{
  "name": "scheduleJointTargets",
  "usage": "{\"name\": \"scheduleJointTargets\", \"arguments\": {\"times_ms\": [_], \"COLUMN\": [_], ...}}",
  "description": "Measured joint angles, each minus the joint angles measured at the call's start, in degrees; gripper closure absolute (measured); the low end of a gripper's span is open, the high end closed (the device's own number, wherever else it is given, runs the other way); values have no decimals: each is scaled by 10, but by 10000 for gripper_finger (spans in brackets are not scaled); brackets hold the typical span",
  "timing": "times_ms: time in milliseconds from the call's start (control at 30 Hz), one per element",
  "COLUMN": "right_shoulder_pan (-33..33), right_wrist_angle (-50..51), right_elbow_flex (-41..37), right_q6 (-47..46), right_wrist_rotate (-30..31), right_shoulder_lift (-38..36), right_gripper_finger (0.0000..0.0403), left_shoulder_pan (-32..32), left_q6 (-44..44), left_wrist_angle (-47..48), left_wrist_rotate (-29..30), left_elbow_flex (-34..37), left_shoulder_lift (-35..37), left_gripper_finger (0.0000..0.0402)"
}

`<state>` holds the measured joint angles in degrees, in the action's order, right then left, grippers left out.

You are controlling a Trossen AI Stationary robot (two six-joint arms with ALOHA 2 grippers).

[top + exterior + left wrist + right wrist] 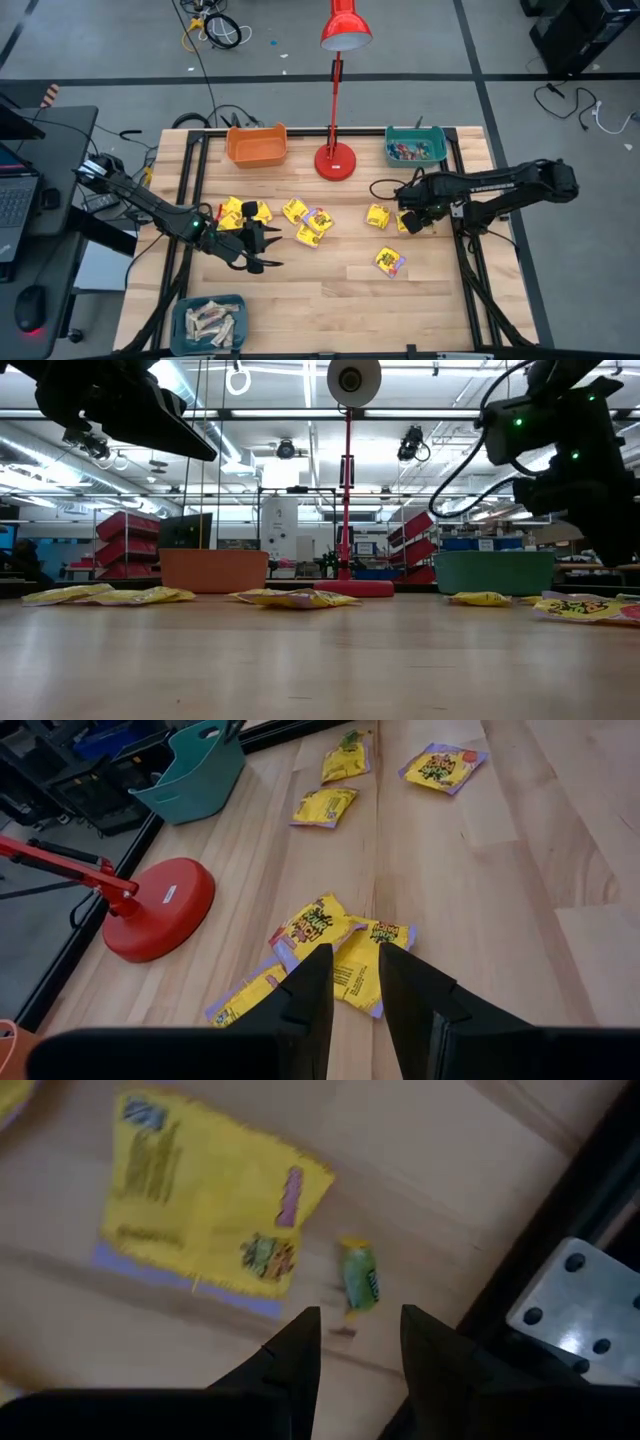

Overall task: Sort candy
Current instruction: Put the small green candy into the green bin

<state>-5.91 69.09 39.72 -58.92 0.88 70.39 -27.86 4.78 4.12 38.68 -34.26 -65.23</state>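
Yellow square candy packets lie flat across the wooden table: a cluster (240, 213) by my left gripper, another cluster (308, 224) mid-table, one (377, 216) to the right, one (390, 262) nearer. My left gripper (262, 250) hovers open above the table, with three overlapping packets (345, 945) just beyond its fingertips. My right gripper (355, 1335) points down, open, above a small green wrapped candy (360, 1275). That candy lies beside a yellow packet (210, 1205) near the table's right rail. Nothing is between either pair of fingers.
An orange bin (257, 145) and a teal bin (416, 148) holding small coloured pieces stand at the far edge, with a red lamp's base (335, 160) between them. Another teal bin (208, 322) with pale bars sits at the near left. A black frame rail (560, 1200) runs close to my right gripper.
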Motion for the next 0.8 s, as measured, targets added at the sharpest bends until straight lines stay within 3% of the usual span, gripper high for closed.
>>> {"name": "scheduleJointTargets", "arguments": {"times_ms": [367,800], "right_shoulder_pan": [3,2], "right_wrist_angle": [-16,-81], "right_elbow_flex": [-2,-43], "right_q6": [-7,-27], "right_wrist_rotate": [-9,-23], "right_shoulder_lift": [61,73], "right_gripper_finger": [279,279], "left_shoulder_pan": [0,0], "left_q6": [0,0], "left_wrist_angle": [8,12], "left_wrist_rotate": [0,0], "left_elbow_flex": [0,0], "left_shoulder_lift": [0,0], "left_gripper_finger": [314,314]}}
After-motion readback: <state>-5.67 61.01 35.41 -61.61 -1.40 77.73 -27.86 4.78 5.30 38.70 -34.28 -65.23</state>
